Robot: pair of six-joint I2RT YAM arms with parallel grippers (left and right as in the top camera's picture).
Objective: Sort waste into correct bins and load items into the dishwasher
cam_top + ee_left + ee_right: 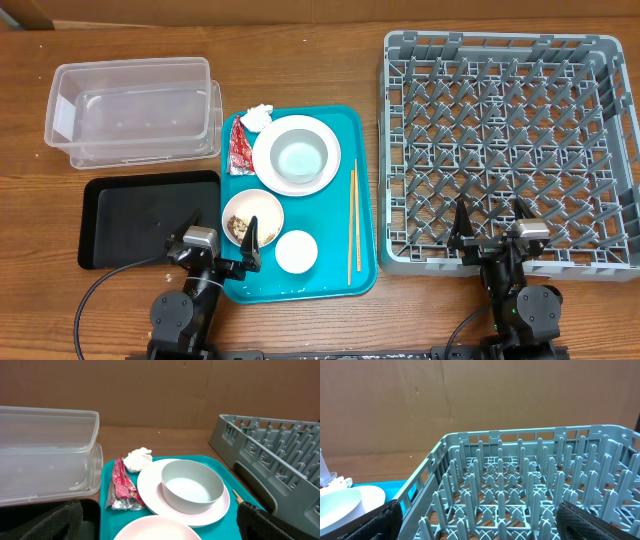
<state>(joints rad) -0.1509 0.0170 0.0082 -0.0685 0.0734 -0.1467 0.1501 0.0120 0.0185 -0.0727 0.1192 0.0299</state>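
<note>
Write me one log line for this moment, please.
left hand: open, empty | right hand: open, empty | pink plate, red wrapper: on teal tray | grey rack: empty | clear tub, black tray: empty

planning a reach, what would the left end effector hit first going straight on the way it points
Most likely the small pinkish bowl, its rim centred just ahead of the open left end effector. The pink plate with the white bowl lies beyond. Height is unclear; it might pass over.

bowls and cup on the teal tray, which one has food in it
The small pinkish bowl at the teal tray's front left: it holds rice and brown scraps. The white bowl and small white cup look empty.
</note>
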